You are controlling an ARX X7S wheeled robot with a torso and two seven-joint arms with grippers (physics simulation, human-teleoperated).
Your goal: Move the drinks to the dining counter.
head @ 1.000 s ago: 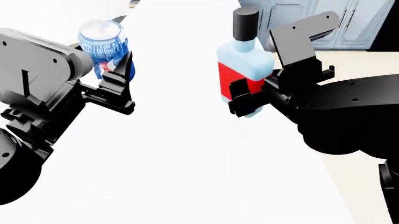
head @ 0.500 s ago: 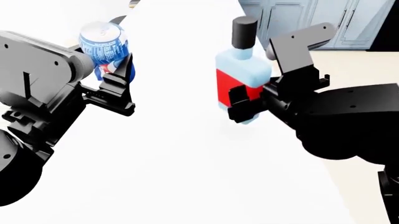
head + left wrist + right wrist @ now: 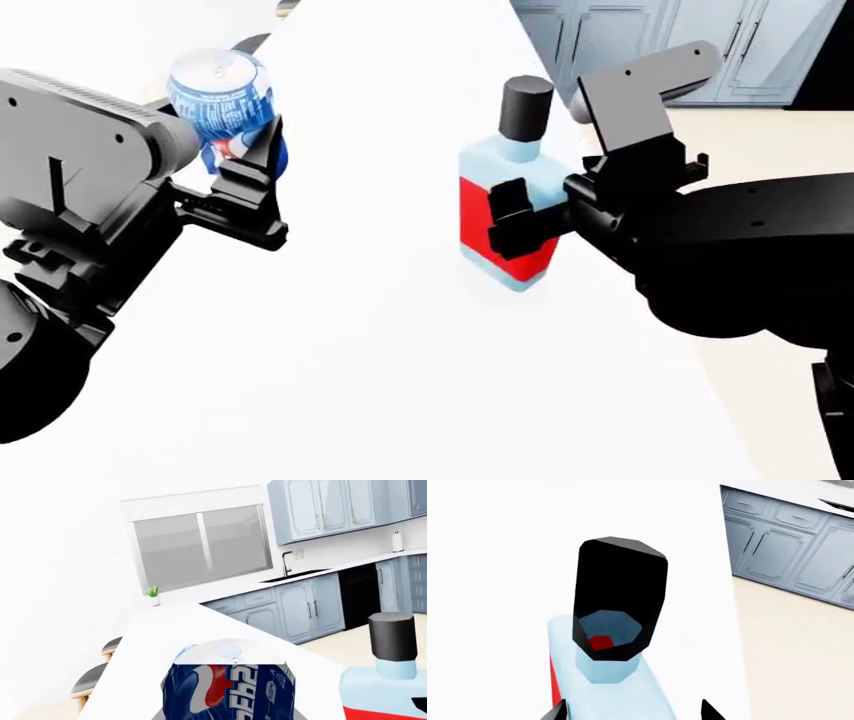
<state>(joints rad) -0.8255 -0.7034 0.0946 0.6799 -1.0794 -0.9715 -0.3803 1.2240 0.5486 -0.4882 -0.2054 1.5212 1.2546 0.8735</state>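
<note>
**Q:** how far along are you with the drinks?

**Me:** Both are over the dining counter, only the bottle let go so far. My right fingers are open around the bottle, which looks about down on the bench. My left fingers grip the Pepsi can, held up above it. Left to do: draw my right gripper away from the bottle, lower the can, release that too.

bottle upright (black cap nearest) | dining counter beneath
</note>
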